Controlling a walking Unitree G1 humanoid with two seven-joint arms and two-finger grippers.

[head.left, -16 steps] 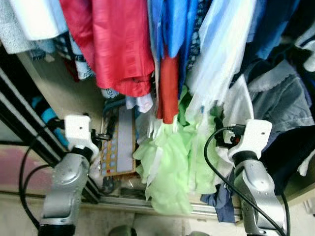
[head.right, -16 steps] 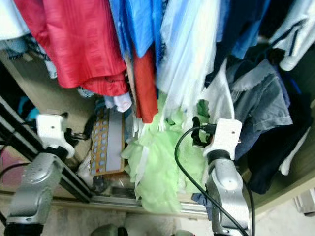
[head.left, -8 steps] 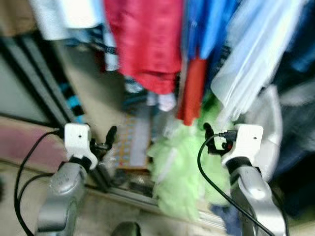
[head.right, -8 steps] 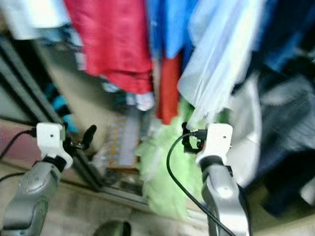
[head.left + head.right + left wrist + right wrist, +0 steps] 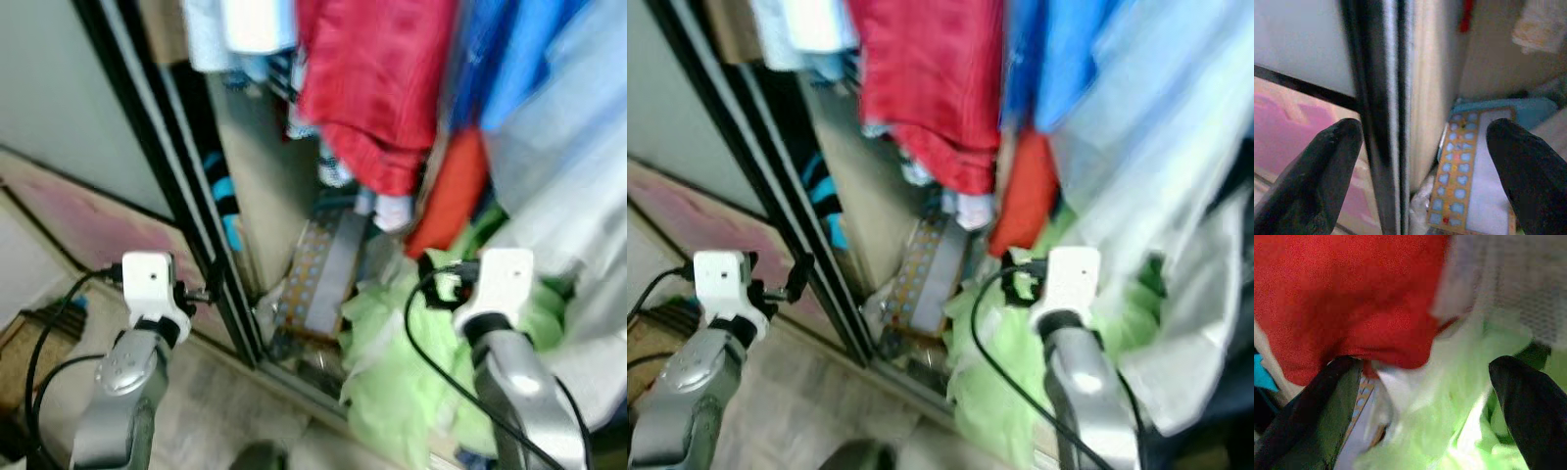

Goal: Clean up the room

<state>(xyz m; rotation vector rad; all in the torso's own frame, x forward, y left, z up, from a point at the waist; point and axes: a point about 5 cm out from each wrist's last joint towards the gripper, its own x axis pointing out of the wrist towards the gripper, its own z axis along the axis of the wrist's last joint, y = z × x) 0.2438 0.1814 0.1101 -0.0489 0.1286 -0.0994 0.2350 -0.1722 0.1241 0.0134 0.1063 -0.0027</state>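
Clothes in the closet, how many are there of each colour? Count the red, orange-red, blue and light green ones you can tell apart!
Red garment: 1
Orange-red garment: 1
Blue garment: 1, though blur may hide more
Light green garment: 1
Total: 4
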